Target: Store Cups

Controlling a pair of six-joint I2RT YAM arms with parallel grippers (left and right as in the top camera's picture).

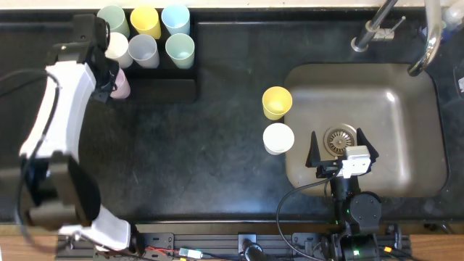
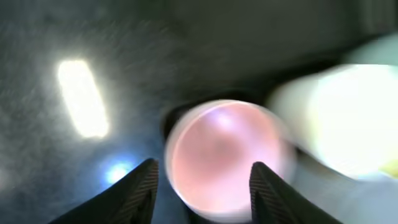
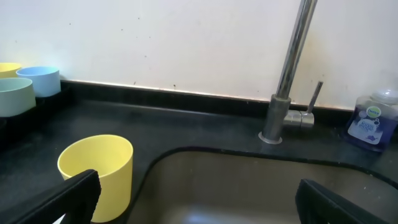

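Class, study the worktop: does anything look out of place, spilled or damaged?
Two cups look out of place: the yellow cup and the white cup stand by the left rim of the sink, far from the black rack where the other cups are gathered. Nothing looks spilled or damaged.

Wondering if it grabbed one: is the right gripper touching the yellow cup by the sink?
Apart. Top view shows the right gripper over the sink, bare basin between it and that yellow cup.

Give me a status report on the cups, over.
Left gripper open over pink cup at rack. Right gripper open over sink. Yellow cup, white cup on counter.
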